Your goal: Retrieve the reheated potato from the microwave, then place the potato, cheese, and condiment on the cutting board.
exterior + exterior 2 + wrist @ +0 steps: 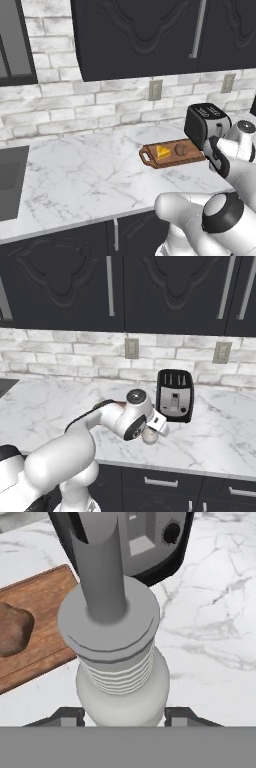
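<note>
With the cheese (163, 152) and potato (181, 149) already on the cutting board (192, 157), the gripper (125, 716) clasps the condiment bottle (117, 657) from both sides. It is held upright over the counter (85, 175), just beside the board, apparently for carrying across.

Light: even, bright, diffuse — source unclear | Shadows: faint under the toaster (174, 395) | Glare: none | Sharpness: base views soft — hand view crisp | Distortion: none

Cheese (162, 152) and potato (181, 149) on cutting board (172, 159), black toaster (205, 122) behind
</note>
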{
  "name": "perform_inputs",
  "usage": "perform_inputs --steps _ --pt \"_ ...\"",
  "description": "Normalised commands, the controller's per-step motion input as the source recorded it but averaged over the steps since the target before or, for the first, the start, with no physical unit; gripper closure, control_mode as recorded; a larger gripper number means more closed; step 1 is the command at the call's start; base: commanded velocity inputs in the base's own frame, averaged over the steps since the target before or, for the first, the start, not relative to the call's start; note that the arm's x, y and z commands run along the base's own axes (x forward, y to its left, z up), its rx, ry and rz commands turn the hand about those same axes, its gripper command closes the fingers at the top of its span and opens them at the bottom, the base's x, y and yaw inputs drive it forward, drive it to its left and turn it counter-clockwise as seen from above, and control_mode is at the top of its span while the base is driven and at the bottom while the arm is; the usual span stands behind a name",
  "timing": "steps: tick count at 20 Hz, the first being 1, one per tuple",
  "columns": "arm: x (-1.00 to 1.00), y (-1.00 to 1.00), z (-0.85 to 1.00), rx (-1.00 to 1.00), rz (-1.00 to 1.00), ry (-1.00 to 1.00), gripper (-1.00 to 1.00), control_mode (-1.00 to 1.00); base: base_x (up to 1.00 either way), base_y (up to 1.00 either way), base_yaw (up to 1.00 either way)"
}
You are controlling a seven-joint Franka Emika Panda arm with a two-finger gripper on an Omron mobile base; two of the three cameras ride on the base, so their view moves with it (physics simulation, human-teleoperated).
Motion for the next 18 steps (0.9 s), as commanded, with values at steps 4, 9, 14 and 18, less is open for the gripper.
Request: perform_inputs --steps 4,9,14,18 --pt "0.49 0.18 0.02 0.00 0.02 0.00 1.00 -1.00 0.00 0.00 0.00" --pt "0.54 0.06 0.20 0.00 0.01 0.00 1.00 -1.00 0.00 0.00 0.00" --pt "0.40 0.01 0.20 0.00 0.00 0.00 1.00 -1.00 0.00 0.00 0.00" --pt "0.32 0.02 0.01 0.00 0.01 0.00 1.00 -1.00 0.00 0.00 0.00"
